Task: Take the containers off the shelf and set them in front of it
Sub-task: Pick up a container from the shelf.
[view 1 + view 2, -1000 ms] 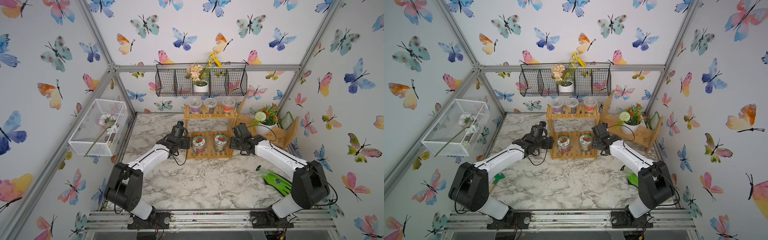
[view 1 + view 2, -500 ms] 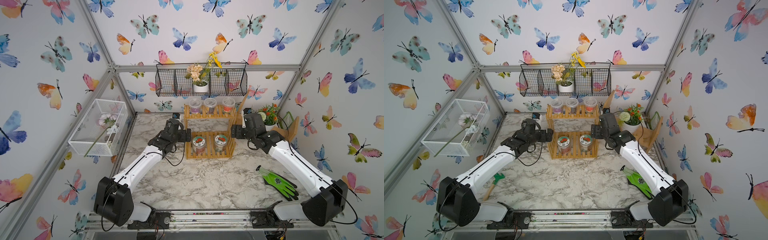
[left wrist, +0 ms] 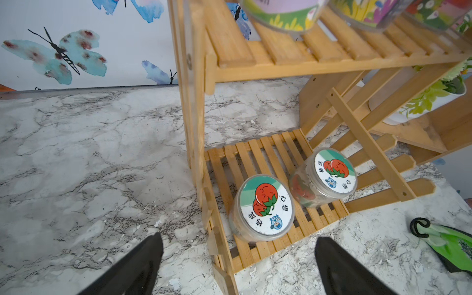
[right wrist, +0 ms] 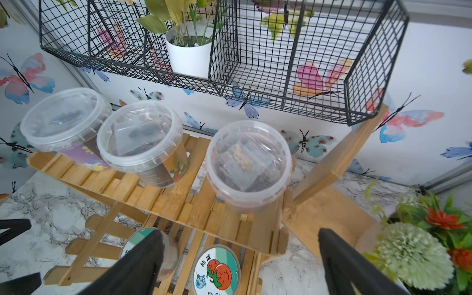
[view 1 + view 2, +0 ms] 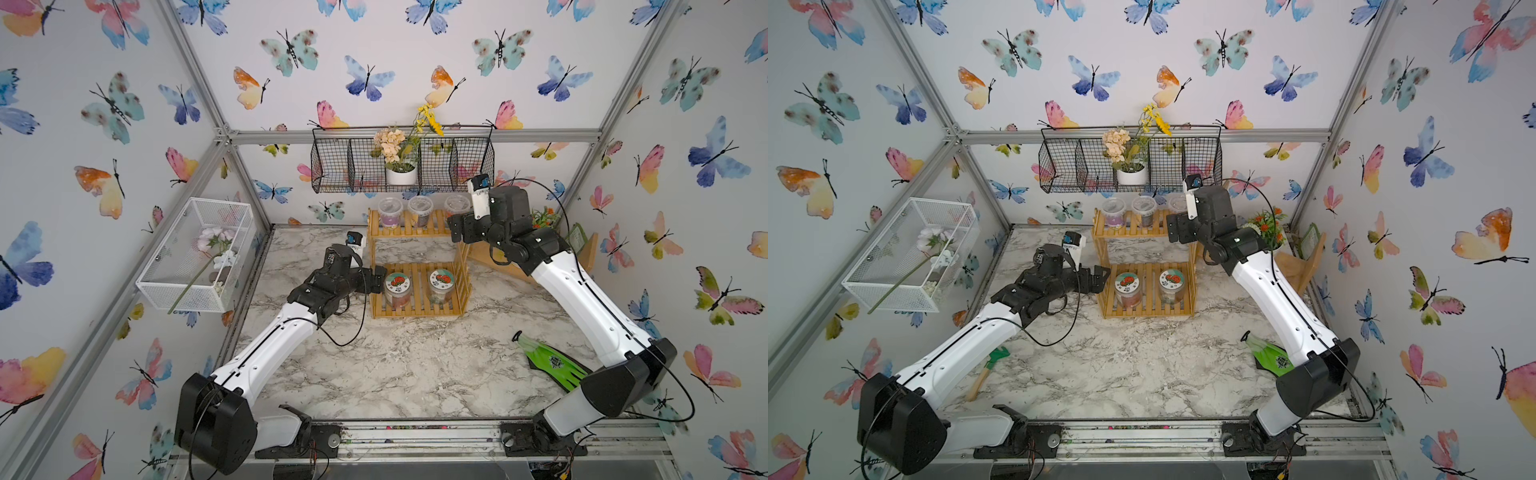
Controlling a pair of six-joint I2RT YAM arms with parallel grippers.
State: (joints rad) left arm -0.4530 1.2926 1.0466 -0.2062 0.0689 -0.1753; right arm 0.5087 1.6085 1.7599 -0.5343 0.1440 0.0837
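Note:
The shelf [image 5: 419, 308] of yellowish slats stands at the back of the table. Three clear lidded cups [image 5: 389, 206] [image 5: 419, 205] [image 5: 453, 203] sit on its upper tier, and two jars with tomato lids [image 5: 397, 286] [image 5: 441, 282] sit on the lower one. My left gripper [image 5: 379, 279] is open beside the shelf's left side, level with the nearer jar [image 3: 264, 207] and touching nothing. My right gripper [image 5: 455, 228] is open at the upper tier's right end, just short of the right-hand cup [image 4: 249, 158], with nothing between its fingers [image 4: 153, 242].
A black wire basket [image 5: 469, 166] holding a white flower pot hangs above the shelf. A plain wooden shelf [image 5: 484, 253] with a flower pot stands to the right. A green glove [image 5: 548, 361] and a small garden tool [image 5: 988, 370] lie on the table. A white mesh box [image 5: 195, 253] is fixed to the left wall.
Both grippers have opened wider. The right gripper has risen from the lower tier to the upper tier's right end. The left gripper has risen a little by the shelf's left side.

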